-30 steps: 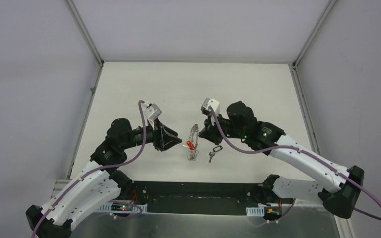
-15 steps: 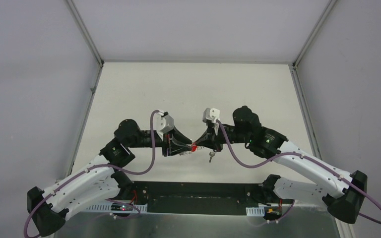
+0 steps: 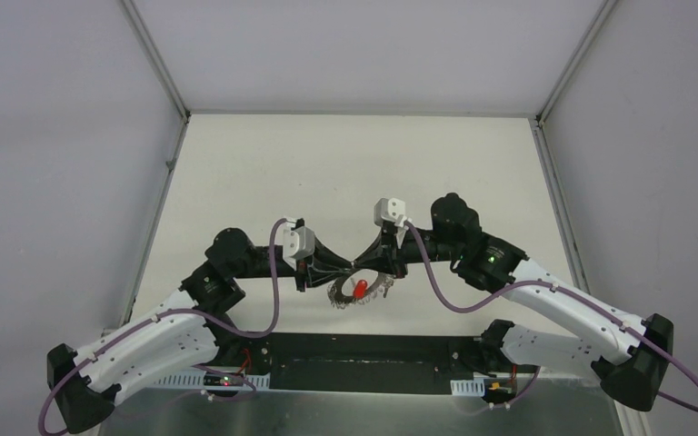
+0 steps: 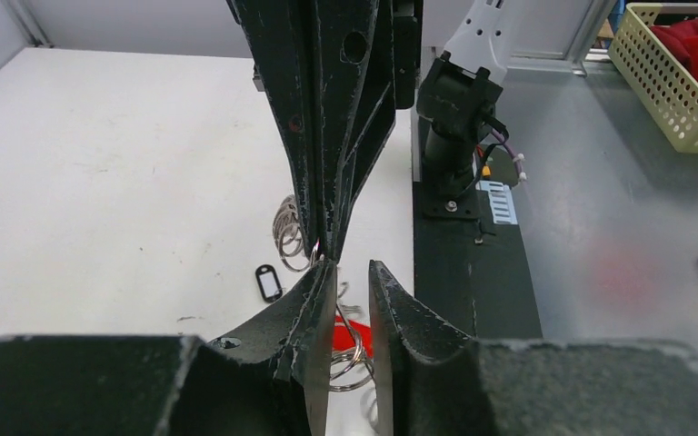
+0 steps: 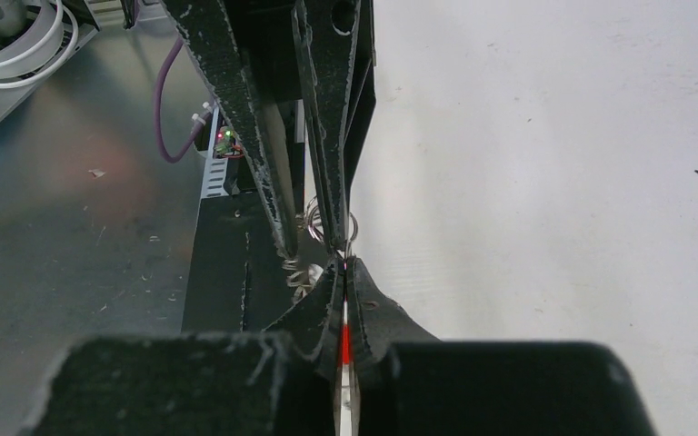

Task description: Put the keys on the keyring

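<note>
Moved: both arms have swung inward. The left gripper (image 4: 350,268) and right gripper (image 5: 345,265), slightly apart a second ago, now meet tip to tip over the table's (image 3: 345,163) near edge, mid-width.
Left gripper: jaws were wide and are now narrowly apart, with the tips at the keyring's (image 3: 336,296) wire loops. Whether it grips anything cannot be told.
Right gripper: jaws pressed together as before, clamped on the keyring's rim.
Keyring: seen edge-on earlier, it now hangs below the tips, its face towards the top camera.
Red-headed key (image 3: 361,288): inside the ring's outline, lower than half a second ago.
Silver key (image 3: 384,290): on the table just beside the ring, on the right arm's side, unmoved. The dark tag (image 4: 268,282) lies near it.
</note>
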Robot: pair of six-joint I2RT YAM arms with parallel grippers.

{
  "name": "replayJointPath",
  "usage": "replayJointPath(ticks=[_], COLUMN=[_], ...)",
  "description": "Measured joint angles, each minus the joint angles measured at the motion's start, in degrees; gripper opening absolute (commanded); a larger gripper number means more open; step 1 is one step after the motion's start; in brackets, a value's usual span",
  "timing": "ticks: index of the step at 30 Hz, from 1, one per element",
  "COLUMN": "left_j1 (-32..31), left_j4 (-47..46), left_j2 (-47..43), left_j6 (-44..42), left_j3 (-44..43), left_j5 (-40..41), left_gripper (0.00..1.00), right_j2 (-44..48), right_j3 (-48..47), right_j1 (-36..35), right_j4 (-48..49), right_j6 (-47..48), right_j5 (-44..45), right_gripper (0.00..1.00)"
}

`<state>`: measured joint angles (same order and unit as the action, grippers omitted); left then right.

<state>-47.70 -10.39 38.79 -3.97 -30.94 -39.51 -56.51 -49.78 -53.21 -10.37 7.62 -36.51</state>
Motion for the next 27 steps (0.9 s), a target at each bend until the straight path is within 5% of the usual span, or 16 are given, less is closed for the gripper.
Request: replayJointPath(ticks=[17,27], left_j1=[0.02,0.02], left_j4=[2.97,4.02], left_j2=[-3.37,0.28], left_j6=[-2.14,-1.9], left_j3=[-0.07,-0.85], left_j5=[4.87,3.06], left_gripper=[0.31,0.25], right_j2=[0.0,-0.07], right_j3=[-0.02,-0.02], right_j1=[0.09,0.13], right_j4=[0.72,0.37], right_j6=[-0.46,-1.14], right_j5=[-2.38,-2.95], right_gripper=[0.0,0.0])
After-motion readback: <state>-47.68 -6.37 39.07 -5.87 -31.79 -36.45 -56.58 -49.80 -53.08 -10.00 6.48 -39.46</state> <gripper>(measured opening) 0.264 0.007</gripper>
